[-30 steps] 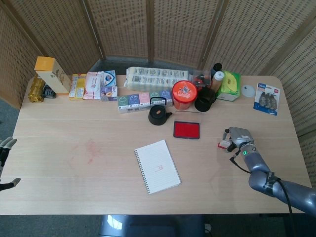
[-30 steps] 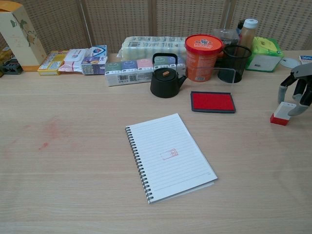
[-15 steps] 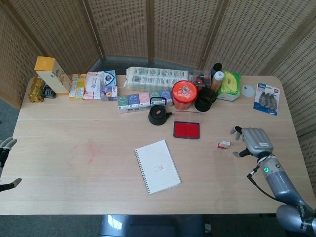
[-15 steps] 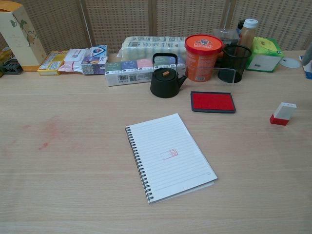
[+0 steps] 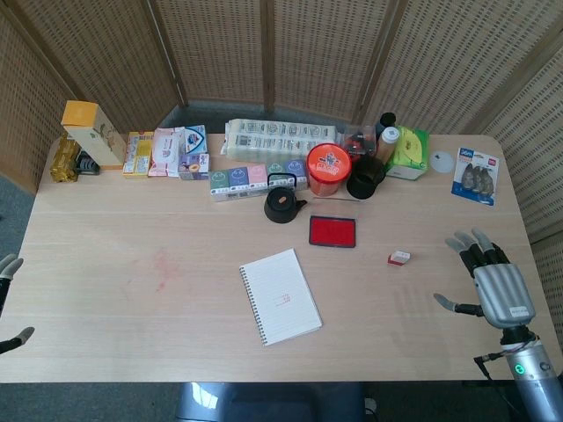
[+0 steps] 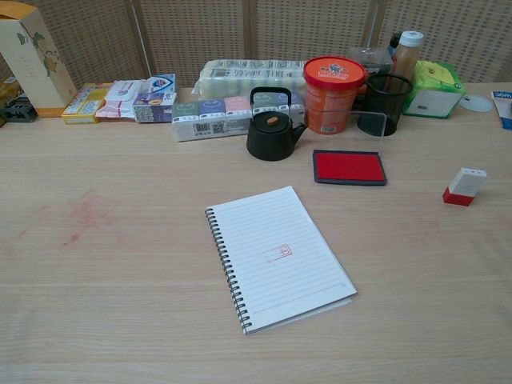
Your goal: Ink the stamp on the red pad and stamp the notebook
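Nearest the robot: right hand (image 5: 493, 283) over the table's (image 5: 106, 264) near-right corner, fingers spread apart, holding nothing, well apart from the stamp; seen in head view only. Left hand (image 5: 9, 299) only just shows at the left edge, two fingertips apart, w/ nothing between them; rest of it out of frame. Notebook (image 6: 276, 256) lies open, mid-table, spiral edge to the left, slightly rotated, w/ a small red stamped mark (image 6: 278, 254) on the page. Stamp (image 6: 463, 186) stands on the table to the right of the notebook, white body on a red base, touching nothing else. Red ink pad (image 6: 349, 167) lies flat, lid off, just beyond the notebook & left of the stamp, near but apart from both. Behind the pad: black teapot (image 6: 271, 128), orange tub w/ red lid (image 6: 333, 94), black mesh cup (image 6: 384, 105). Faint red smudges (image 6: 80, 216) on the wood at left. Back row along the screen: tissue packs, boxes, a bottle, green pack; labels too small to read.
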